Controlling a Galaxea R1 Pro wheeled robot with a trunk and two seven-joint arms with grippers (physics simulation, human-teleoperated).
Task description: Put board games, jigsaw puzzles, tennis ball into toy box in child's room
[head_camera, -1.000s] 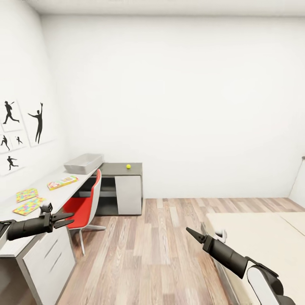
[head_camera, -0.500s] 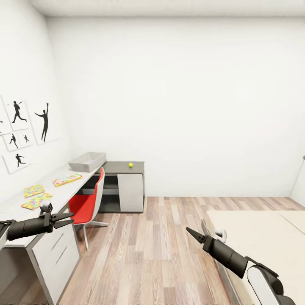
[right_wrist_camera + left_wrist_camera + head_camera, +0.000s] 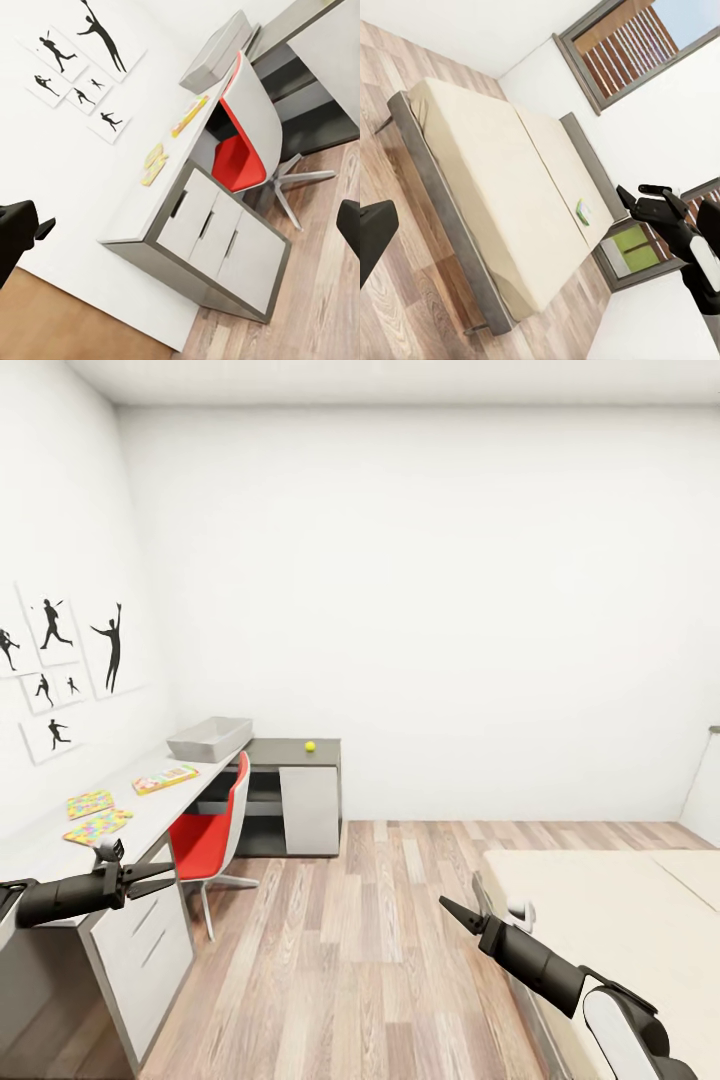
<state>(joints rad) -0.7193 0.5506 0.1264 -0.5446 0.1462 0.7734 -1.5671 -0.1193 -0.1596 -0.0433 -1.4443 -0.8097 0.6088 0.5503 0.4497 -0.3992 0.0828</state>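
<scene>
Both grippers, left and right, hang open and empty. Toy box sits at the table's far end, tennis ball on the lower section, puzzles near the front edge.

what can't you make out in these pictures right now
- Toy box contents: head view, its near wall hides the inside.
- Board game lid print: head view, too small to read.
- Green-white box on the bed: left wrist view, too small to identify.
- Bed: head view, cut off by the right edge.

Grey toy box on white table
</scene>
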